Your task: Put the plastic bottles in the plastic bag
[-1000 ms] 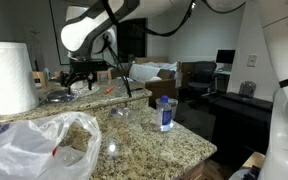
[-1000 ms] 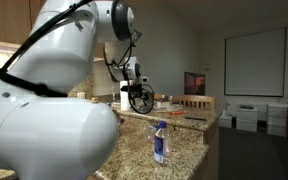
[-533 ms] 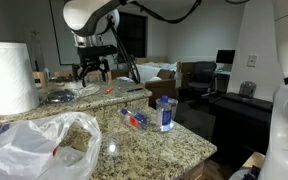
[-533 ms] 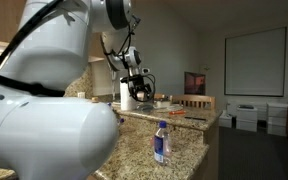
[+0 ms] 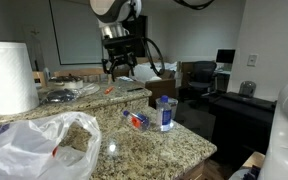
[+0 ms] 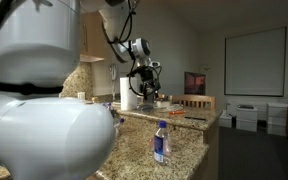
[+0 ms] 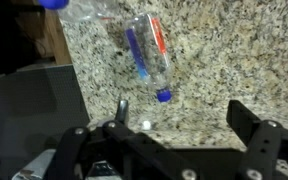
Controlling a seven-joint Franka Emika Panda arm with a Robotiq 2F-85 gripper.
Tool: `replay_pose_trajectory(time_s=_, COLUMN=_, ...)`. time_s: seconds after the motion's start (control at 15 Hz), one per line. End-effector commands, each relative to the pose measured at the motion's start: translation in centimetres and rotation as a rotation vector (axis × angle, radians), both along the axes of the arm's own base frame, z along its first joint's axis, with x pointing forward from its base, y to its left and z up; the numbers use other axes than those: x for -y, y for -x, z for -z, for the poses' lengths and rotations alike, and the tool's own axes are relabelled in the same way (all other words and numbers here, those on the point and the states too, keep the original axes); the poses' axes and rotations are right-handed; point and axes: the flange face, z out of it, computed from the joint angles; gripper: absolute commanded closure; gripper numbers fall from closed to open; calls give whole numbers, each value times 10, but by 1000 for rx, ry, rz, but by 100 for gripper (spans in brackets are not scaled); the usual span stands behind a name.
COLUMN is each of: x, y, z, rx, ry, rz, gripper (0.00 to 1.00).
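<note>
A clear plastic bottle with a blue label (image 5: 165, 113) stands upright near the counter's right edge, also in an exterior view (image 6: 160, 142). A second bottle (image 5: 136, 120) lies on its side beside it. In the wrist view it (image 7: 149, 55) lies below me with its blue cap toward the gripper, and the upright bottle (image 7: 81, 8) shows at the top left. The crinkly translucent plastic bag (image 5: 44, 145) lies at the counter's near left. My gripper (image 5: 119, 66) hangs open and empty above and behind the bottles, as the wrist view (image 7: 184, 120) also shows.
A white paper towel roll (image 5: 9, 76) stands at the left. Clutter (image 5: 69, 92) sits on the far part of the granite counter (image 5: 174, 145). The counter edge drops off just right of the bottles. A dark desk with chairs (image 5: 224, 95) lies beyond.
The arm has swung right and risen, from over the far clutter to above the bottles. The gripper stays open. The lying bottle has rolled closer to the upright one; the upright bottle and bag have not moved.
</note>
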Motion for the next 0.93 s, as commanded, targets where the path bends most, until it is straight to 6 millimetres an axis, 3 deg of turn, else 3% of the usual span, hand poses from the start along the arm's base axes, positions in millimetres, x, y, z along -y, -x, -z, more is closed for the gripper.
replay_pose_trajectory(time_s=0.0, x=75, y=42, z=10, rx=-33, ry=-88, rz=182, gripper=0)
replay_pose_trajectory(time_s=0.13, x=111, y=61, z=26, rx=-72, ry=-143, rz=281, gripper=0)
replay_pose_trajectory(time_s=0.33, x=147, y=87, z=52, rx=-112, ry=-225, rz=399, gripper=0)
replay_pose_trajectory(time_s=0.73, x=177, y=138, z=84, rx=-99, ry=-295, rz=565, gripper=0)
replay_pose_trajectory(time_s=0.8, x=179, y=141, z=83, rx=-75, ry=-284, rz=580, gripper=22)
replay_pose_trajectory(time_s=0.87, x=181, y=145, z=84, rx=-58, ry=-275, rz=598, gripper=26)
